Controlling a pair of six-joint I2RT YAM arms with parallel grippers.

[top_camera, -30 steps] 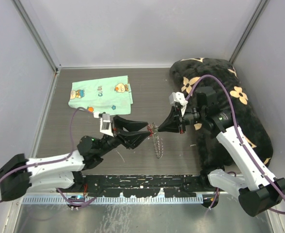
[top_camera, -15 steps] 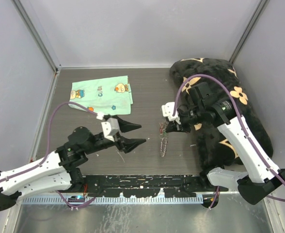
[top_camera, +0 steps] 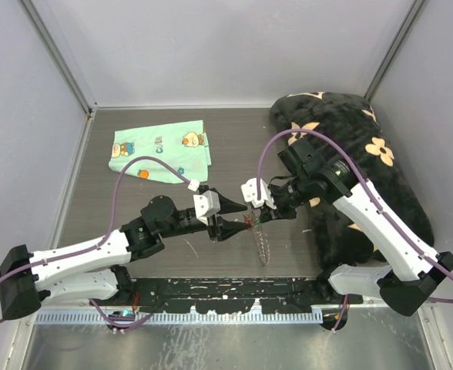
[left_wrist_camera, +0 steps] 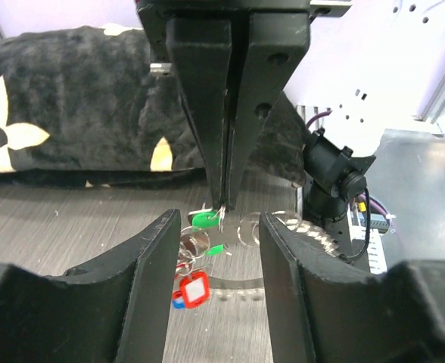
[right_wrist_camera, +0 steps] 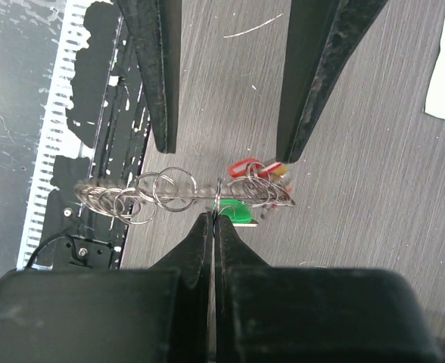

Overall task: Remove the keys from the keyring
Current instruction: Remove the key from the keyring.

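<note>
Top external: right fingers (top_camera: pixel 263 210) fully shut, pinching large thin silver wire keyring (top_camera: pixel 263 245), which hangs over centre of dark grey tabletop (top_camera: pixel 234 139). Left fingers (top_camera: pixel 226 204) half open, empty, tips beside small silver keys with coloured heads (top_camera: pixel 251 223). Risk: fingertips clash, very tight spacing.

Left wrist: left fingers (left_wrist_camera: pixel 158 257) straddle green and red keys (left_wrist_camera: pixel 194 287). Risk: closing on whole bunch, not one key.

Right wrist: right fingers (right_wrist_camera: pixel 213 227) hold bare wire of keyring (right_wrist_camera: pixel 154 197) only. Risk: sideways tug slips ring free, drops it.
</note>
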